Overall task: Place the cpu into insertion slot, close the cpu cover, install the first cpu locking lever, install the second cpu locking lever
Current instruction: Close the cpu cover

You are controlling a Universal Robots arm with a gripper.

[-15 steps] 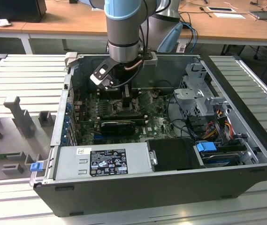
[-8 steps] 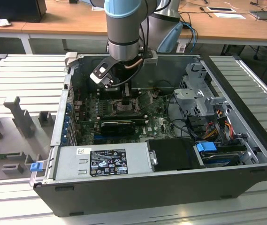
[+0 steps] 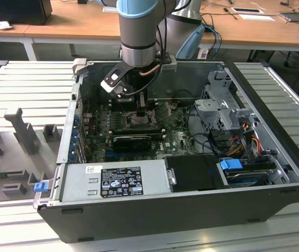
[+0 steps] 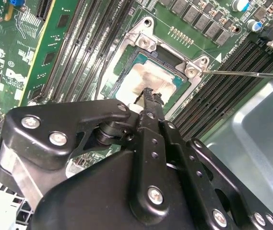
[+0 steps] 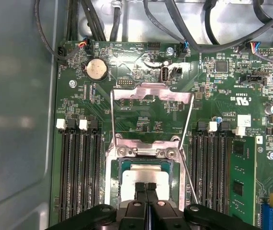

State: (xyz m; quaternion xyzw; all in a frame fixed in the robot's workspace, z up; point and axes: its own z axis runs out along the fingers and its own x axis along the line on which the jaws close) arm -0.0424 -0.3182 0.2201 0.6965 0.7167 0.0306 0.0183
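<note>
My gripper point(image 5: 147, 188) hangs straight over the socket point(image 5: 111, 189). Its two fingers are pressed together, with nothing between them that I can see. In both wrist views the tips sit at one edge of the chip point(image 4: 148, 76), touching its pale metal top or just above it; I cannot tell which. Together the fingers make one narrow tip, which suits pressing or nudging better than grasping, and I judge that is why I carry them so here.

The chip lies flat inside the socket, square to its rim, so the first step looks done. The cover point(image 5: 153, 93) stands open, swung back from the socket on the side away from my fingers, with the green board point(image 5: 146, 122) showing through its window. That leaves the socket free from above. The two thin wire levers point(image 5: 113, 115) are raised as well, one on each side of the socket, clear of their catches. The memory slots point(image 5: 78, 167) flank the socket on both sides, and my fingers sit between the two banks. In the exterior view my arm point(image 3: 138, 26) stands upright over the socket inside the open computer case point(image 3: 191, 210).
</note>
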